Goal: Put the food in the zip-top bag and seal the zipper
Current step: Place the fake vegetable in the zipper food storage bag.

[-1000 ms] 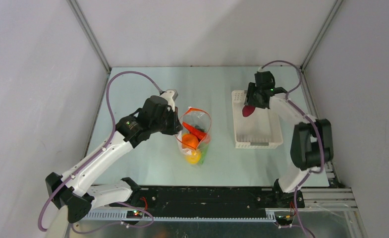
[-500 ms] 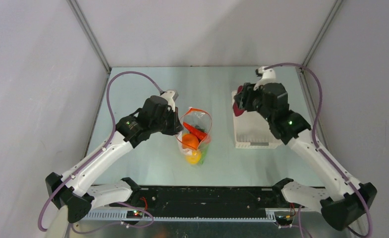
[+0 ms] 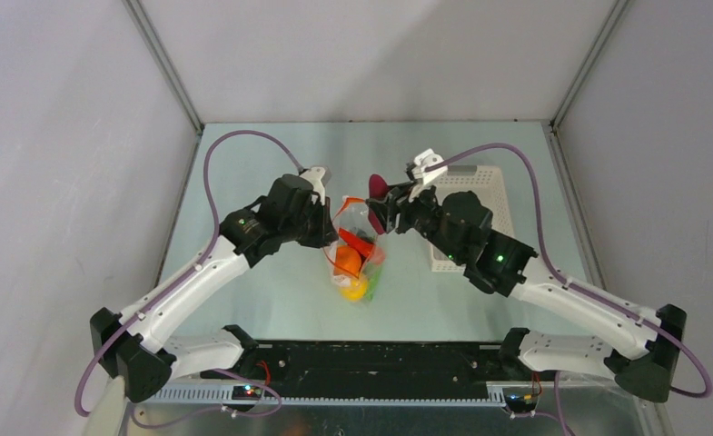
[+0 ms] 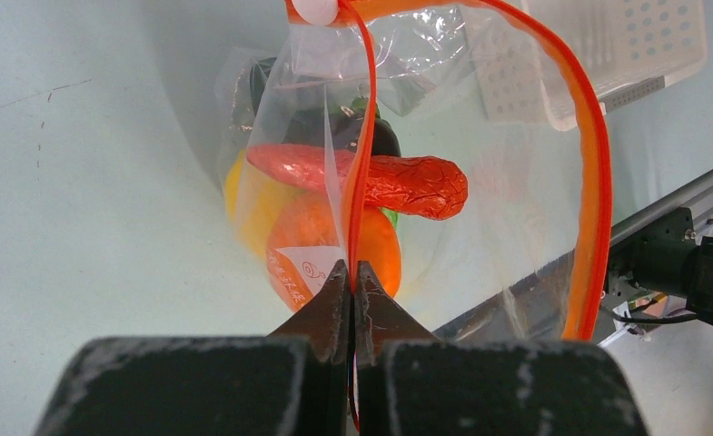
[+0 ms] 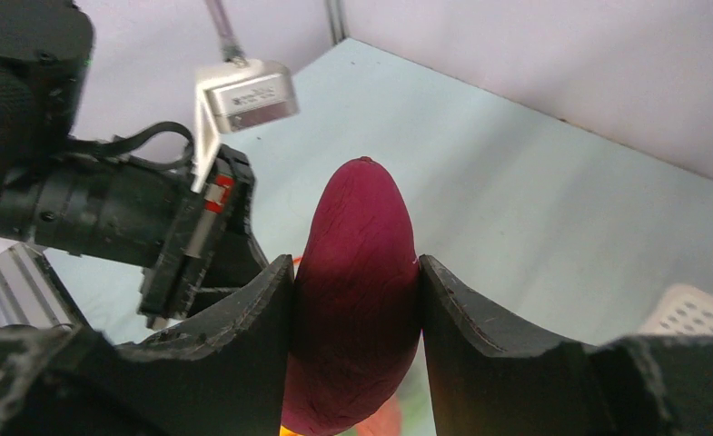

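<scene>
White basket [image 3: 493,186] behind; clear bag [image 3: 360,227] of food [image 3: 348,262] between the arms.
Right gripper [image 3: 387,211] clamped round purple piece [image 5: 357,272] near bag mouth; left gripper [image 4: 352,282] pinched tight on zipper [image 4: 596,182].

Left pincer [image 4: 352,270] closed, right pincer [image 5: 353,272] clamped.
</scene>
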`<state>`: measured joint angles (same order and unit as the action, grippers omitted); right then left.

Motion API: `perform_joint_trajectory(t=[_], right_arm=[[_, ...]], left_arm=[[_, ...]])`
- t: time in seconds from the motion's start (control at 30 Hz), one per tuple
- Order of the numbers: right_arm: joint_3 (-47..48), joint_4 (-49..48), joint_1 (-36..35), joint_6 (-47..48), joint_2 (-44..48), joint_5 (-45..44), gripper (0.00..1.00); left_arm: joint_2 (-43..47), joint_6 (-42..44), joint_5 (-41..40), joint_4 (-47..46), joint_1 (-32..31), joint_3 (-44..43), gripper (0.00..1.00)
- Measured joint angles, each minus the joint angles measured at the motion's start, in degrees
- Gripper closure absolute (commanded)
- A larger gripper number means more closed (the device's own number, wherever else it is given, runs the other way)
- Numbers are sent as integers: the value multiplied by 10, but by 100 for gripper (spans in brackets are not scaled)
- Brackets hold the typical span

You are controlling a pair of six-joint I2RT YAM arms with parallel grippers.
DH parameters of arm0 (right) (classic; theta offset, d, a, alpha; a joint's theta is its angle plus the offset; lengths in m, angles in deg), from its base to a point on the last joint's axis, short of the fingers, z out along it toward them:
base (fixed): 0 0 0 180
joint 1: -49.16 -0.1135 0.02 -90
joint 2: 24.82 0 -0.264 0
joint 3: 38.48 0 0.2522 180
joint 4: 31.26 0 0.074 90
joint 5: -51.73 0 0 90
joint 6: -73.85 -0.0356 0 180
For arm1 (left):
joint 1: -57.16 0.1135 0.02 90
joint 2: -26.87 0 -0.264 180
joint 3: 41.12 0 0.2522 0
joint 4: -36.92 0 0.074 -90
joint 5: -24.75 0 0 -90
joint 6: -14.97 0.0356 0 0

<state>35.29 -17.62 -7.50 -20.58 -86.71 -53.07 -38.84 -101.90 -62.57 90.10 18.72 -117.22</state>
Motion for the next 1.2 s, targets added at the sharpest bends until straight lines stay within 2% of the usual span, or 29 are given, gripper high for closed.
perform_joint_trajectory(t=[0.27, 0.33, 0.5, 0.6, 0.63, 0.7, 0.93, 1.2], right_arm=[[2, -61, -25, 1, -78, -5, 80], [3, -60, -33, -3, -93, -13, 71], [3, -39, -47, -26, -109, -39, 39], [4, -28, -50, -40, -109, -51, 24], [5, -24, -50, -43, -109, -55, 14], [5, -16, -52, -50, -109, -58, 2], [5, 5, -63, -55, -97, -58, 1], [5, 61, -64, -97, -39, -84, 1]], left_arm=[[18, 0, 0, -3, 0, 0, 100], [24, 0, 0, -3, 0, 0, 100], [36, 0, 0, -4, 0, 0, 100], [37, 0, 0, -4, 0, 0, 100], [37, 0, 0, -4, 0, 0, 100], [37, 0, 0, -4, 0, 0, 100], [37, 0, -2, -4, 0, 0, 100], [41, -3, -24, -3, 0, 0, 100]])
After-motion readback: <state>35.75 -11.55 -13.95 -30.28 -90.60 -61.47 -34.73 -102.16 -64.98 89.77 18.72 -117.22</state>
